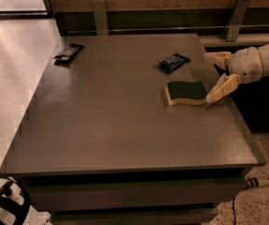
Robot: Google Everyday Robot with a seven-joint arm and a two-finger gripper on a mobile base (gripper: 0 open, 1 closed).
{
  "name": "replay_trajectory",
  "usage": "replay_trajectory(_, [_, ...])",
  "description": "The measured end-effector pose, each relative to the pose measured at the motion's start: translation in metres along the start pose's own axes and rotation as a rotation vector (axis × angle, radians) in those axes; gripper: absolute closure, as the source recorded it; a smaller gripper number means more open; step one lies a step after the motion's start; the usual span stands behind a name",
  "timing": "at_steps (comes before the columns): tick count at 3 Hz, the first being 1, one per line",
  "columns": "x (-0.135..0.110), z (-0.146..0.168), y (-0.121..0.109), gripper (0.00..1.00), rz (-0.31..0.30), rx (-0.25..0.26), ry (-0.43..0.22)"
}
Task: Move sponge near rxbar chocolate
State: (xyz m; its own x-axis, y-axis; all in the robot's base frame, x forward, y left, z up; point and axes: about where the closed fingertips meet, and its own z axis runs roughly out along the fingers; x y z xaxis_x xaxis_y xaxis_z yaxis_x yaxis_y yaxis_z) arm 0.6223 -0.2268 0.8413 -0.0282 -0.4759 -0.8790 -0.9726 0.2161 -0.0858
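The sponge [186, 92], dark green on top over pale yellow foam, lies flat on the right part of the grey table [120, 121]. The rxbar chocolate [69, 52], a small black glossy wrapper, lies at the table's far left corner, far from the sponge. My gripper [212, 78] reaches in from the right at the sponge's right end. It is open: one finger [223, 87] is down beside the sponge's right edge, the other [217, 57] is farther back, clear of the sponge. It holds nothing.
A dark wrapper with white lettering [174, 62] lies just behind and left of the sponge. Two metal brackets [100, 17] rise behind the table against a wooden wall. Pale floor is at the left; a black chair [0, 203] shows at bottom left.
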Motion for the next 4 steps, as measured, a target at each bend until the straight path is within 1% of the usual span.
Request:
replay_trajectory(1, [0.013,0.008,0.001,0.0,0.003,-0.025,-0.02])
replay_trajectory(2, [0.019,0.018,0.002,0.0,0.002,-0.058,-0.03])
replay_trajectory(4, [0.011,0.026,0.009,0.0,-0.017,-0.104,-0.012])
